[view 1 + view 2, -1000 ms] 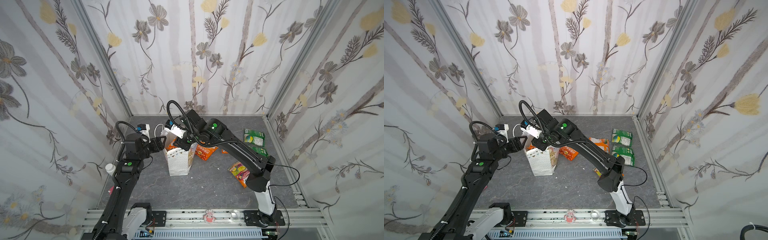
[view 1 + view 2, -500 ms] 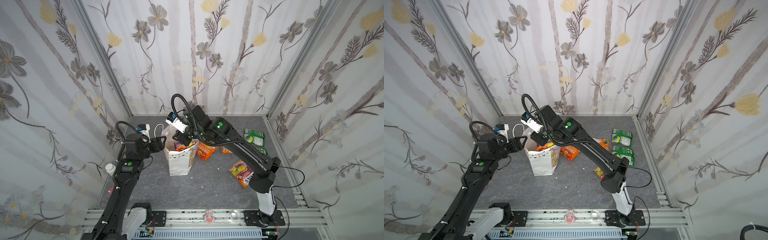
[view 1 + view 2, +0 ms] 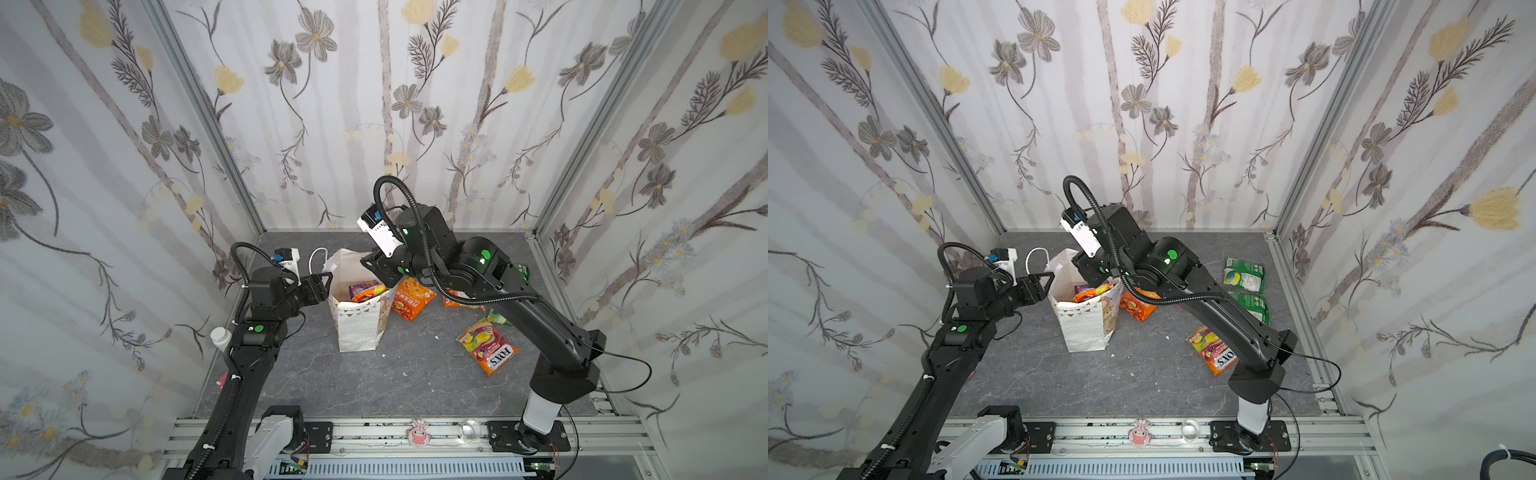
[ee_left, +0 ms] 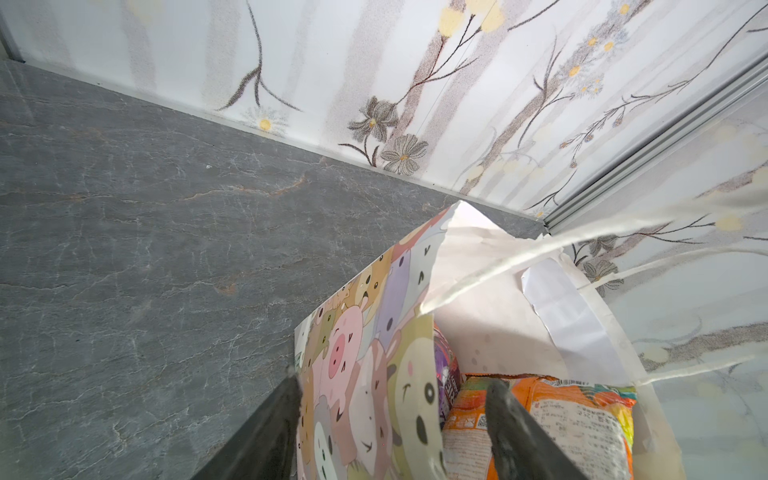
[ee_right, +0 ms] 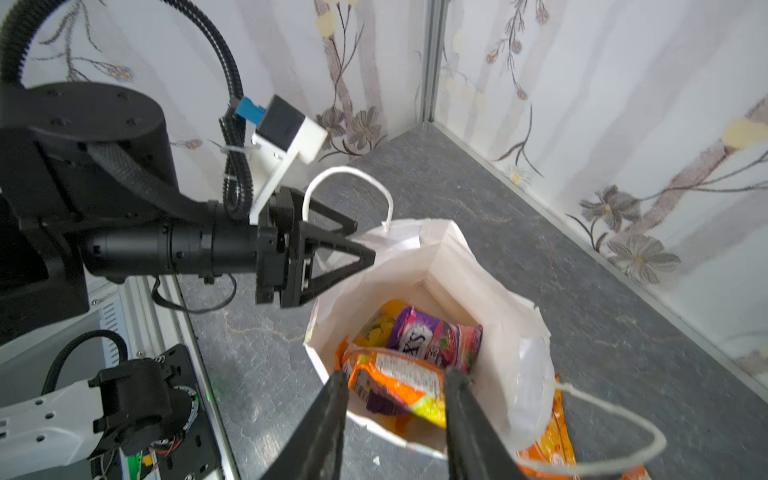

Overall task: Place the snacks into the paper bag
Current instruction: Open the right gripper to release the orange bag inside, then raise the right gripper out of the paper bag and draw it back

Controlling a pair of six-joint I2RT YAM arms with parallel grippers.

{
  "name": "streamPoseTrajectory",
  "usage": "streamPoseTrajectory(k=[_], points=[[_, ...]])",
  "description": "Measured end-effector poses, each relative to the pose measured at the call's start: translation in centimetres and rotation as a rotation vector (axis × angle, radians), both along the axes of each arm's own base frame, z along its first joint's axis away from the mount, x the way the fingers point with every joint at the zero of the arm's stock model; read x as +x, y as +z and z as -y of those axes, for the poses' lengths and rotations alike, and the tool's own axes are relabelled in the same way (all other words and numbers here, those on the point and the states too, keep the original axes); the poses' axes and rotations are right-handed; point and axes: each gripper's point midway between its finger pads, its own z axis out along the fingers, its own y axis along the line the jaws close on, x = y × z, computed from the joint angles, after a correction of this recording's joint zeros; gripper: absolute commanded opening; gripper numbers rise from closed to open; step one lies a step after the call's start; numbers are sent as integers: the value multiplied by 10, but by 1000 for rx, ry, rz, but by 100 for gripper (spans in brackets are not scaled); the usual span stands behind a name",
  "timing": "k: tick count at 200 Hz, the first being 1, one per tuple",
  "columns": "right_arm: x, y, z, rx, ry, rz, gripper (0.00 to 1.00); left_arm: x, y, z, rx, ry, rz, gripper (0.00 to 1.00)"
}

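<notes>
Several snacks (image 5: 432,336) lie inside the upright paper bag (image 3: 359,328), whose side wall stands between the left gripper's open jaws, while the right gripper (image 5: 395,378) hangs over its mouth, jaws parted and empty, so next I'd guess it takes hold of the bag's right rim and handle.

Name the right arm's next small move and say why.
Probably move the right gripper to the paper bag's right rim and handle: the jaws stand open and empty above the bag, and that rim lies close by.
</notes>
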Motion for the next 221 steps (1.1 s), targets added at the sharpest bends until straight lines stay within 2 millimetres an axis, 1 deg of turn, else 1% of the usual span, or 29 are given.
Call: streamPoseTrajectory(k=[4,6,12,14,29,32,38,58,69,84,95,111,129,139,149,153,158,168,176,195,205,215,221], points=[[-2,-2,3,-1,-4,-3,44,0,0,0,0,0,0,70],[-3,-6,9,-3,-18,-3,45,0,0,0,0,0,0,70],[-5,-13,17,-10,-35,-15,48,0,0,0,0,0,1,70],[-6,-18,23,-13,-50,-16,49,0,1,0,0,0,2,70],[-10,-36,44,-14,-96,-28,52,-1,1,0,0,0,4,70],[-11,-43,49,-16,-107,-33,53,-1,1,0,0,0,4,70],[-14,-47,56,-9,-121,-36,54,-1,1,0,0,0,4,70],[-12,-53,71,48,-162,-36,55,-1,1,0,0,-1,4,70],[-5,-57,78,82,-194,-38,56,0,1,0,-1,-1,3,70],[7,-66,80,118,-215,-58,57,0,1,0,-1,-1,3,70],[13,-72,79,129,-221,-74,57,0,1,0,-1,-1,3,70],[23,-75,75,151,-222,-84,57,-1,1,0,-1,-1,4,70],[33,-79,66,175,-205,-96,57,-1,2,0,-1,-1,6,70],[37,-83,61,177,-202,-105,55,-1,2,0,-1,-1,6,70],[41,-85,55,178,-191,-112,48,-1,2,0,-1,-1,6,70],[42,-85,52,180,-188,-113,43,-1,2,0,-1,-1,7,70],[44,-84,49,184,-183,-112,35,-1,2,0,-1,-1,7,70],[49,-82,41,188,-174,-114,14,-2,3,0,-1,-1,10,70],[52,-80,36,192,-169,-114,0,-2,4,0,-1,-1,12,70],[66,-71,25,184,-171,-104,0,-3,5,0,-1,0,18,70],[72,-63,17,177,-169,-99,0,-3,6,0,0,1,18,70],[72,-56,9,174,-151,-90,0,-3,6,-1,1,3,19,70],[68,-49,1,178,-127,-86,0,-3,6,-1,1,5,20,70]])
